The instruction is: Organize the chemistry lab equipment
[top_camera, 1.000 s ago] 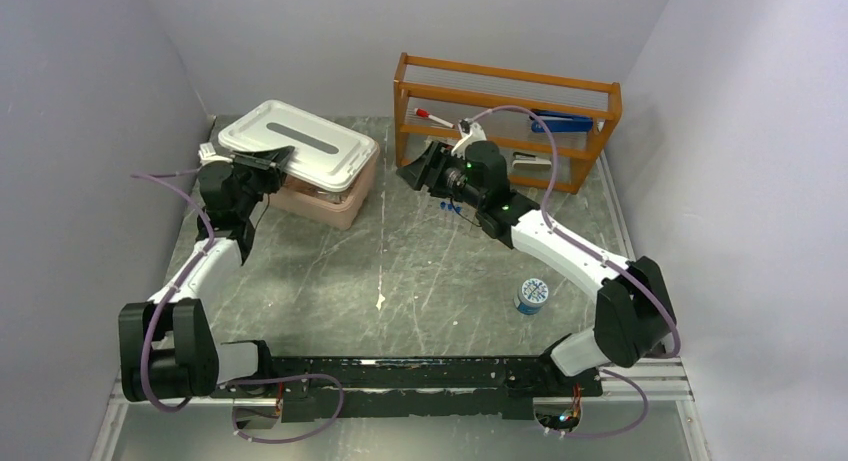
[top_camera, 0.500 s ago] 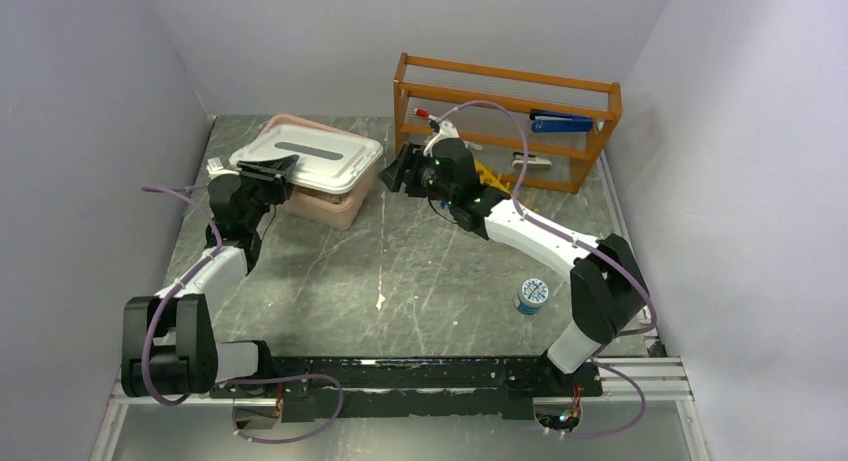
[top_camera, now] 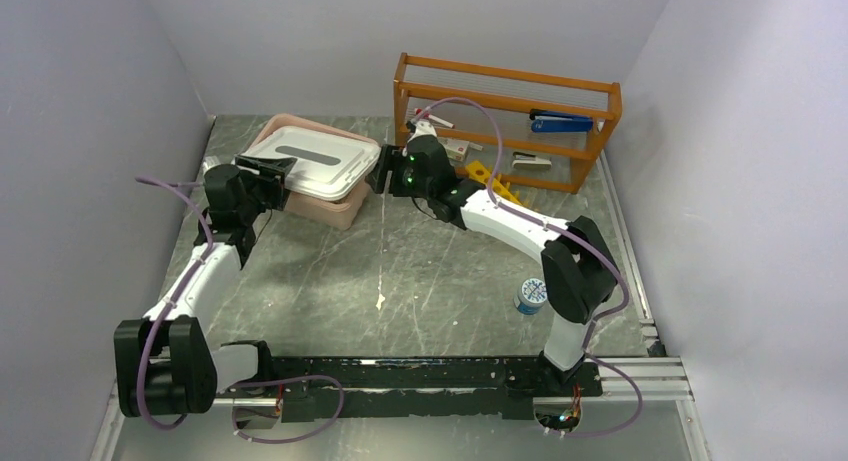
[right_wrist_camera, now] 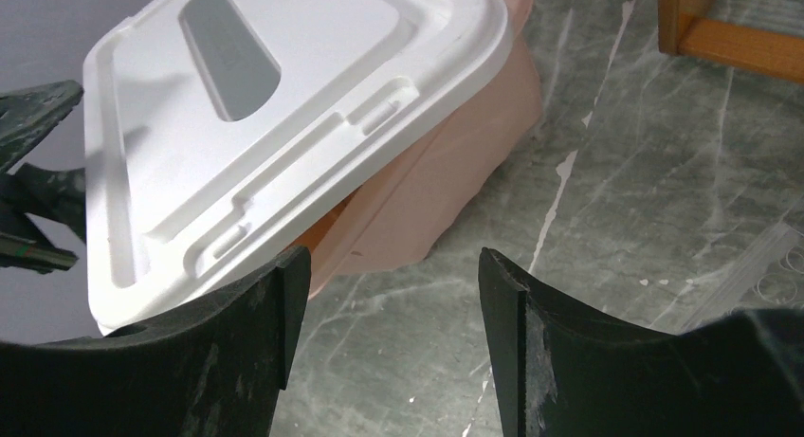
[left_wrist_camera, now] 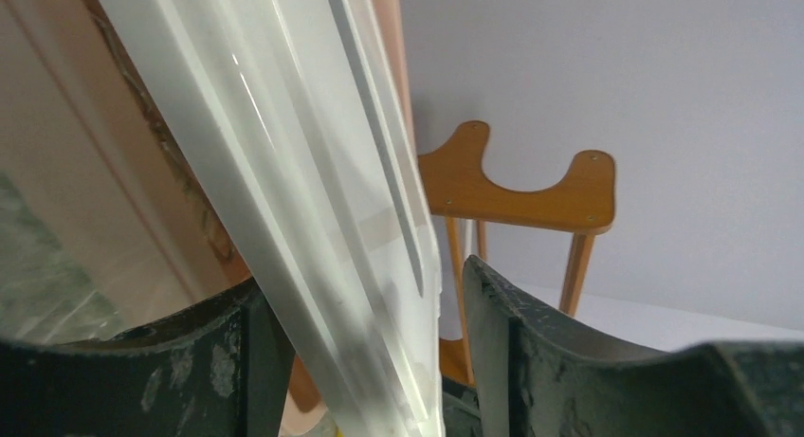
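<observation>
A white lid lies askew and tilted over a pink bin at the back left. My left gripper is opening around the lid's left edge. In the left wrist view the lid passes between the fingers, with the bin behind. My right gripper is open and empty, just off the lid's right edge. In the right wrist view its jaws stand wide over bare table, short of the lid and bin. No ring stand, tongs, tubing, tubes or rod show.
An orange wooden rack stands at the back right with a blue stapler on it. A yellow piece lies before the rack. A small blue-and-white jar stands at the right front. Walls close in on both sides.
The left gripper has lowered the lid, uncovering the bin's back-left rim. The right gripper has swung left from the rack to the lid's right edge.
</observation>
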You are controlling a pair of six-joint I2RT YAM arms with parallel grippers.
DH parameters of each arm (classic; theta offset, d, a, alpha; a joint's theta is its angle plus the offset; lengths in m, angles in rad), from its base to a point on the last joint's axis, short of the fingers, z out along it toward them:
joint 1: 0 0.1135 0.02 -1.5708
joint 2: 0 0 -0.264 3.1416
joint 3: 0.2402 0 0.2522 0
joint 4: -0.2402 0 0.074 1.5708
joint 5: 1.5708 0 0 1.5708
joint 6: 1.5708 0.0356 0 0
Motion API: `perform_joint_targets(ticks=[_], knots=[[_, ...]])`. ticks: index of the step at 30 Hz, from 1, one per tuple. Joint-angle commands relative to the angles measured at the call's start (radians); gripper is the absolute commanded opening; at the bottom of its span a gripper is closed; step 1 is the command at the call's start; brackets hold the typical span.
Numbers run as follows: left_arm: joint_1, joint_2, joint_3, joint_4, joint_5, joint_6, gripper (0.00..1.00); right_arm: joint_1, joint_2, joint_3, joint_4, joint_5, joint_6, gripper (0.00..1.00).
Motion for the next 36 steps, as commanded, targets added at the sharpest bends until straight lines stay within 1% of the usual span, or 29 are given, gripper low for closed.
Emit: perform_joint_targets(ticks=[1, 6, 11, 13, 16, 18, 24, 28, 31, 32, 34, 36], knots=[[-0.004, -0.040, 0.044, -0.154, -0.022, 0.071, 0.67, 0.005, 0.028, 0.050, -0.012, 0.012, -0.026, 0.69], [-0.003, -0.081, 0.076, -0.312, -0.038, 0.148, 0.74, 0.008, 0.024, 0.037, 0.003, -0.009, -0.029, 0.69], [0.001, -0.106, 0.093, -0.369, -0.040, 0.227, 0.82, 0.007, 0.031, 0.043, -0.014, 0.003, -0.025, 0.68], [0.015, -0.096, 0.103, -0.371, -0.021, 0.268, 0.82, 0.008, 0.055, 0.074, -0.045, 0.001, -0.024, 0.66], [0.048, -0.063, 0.136, -0.408, 0.010, 0.332, 0.80, 0.009, 0.069, 0.086, -0.046, -0.010, -0.021, 0.59], [0.067, -0.048, 0.157, -0.439, 0.014, 0.372, 0.79, 0.010, 0.079, 0.097, -0.046, -0.012, -0.022, 0.57], [0.092, -0.041, 0.170, -0.461, 0.042, 0.433, 0.74, 0.008, 0.117, 0.132, -0.083, -0.011, -0.030, 0.51], [0.105, -0.012, 0.165, -0.454, 0.082, 0.458, 0.68, 0.010, 0.142, 0.155, -0.095, -0.011, -0.028, 0.46], [0.112, 0.024, 0.167, -0.433, 0.132, 0.471, 0.58, 0.010, 0.163, 0.170, -0.090, -0.010, -0.026, 0.42], [0.114, 0.033, 0.168, -0.420, 0.151, 0.475, 0.51, 0.010, 0.168, 0.177, -0.089, -0.009, -0.025, 0.40], [0.118, 0.044, 0.171, -0.395, 0.181, 0.478, 0.41, 0.009, 0.180, 0.191, -0.086, -0.006, -0.026, 0.37], [0.118, 0.045, 0.175, -0.383, 0.185, 0.481, 0.37, 0.010, 0.197, 0.212, -0.089, 0.004, -0.030, 0.35]])
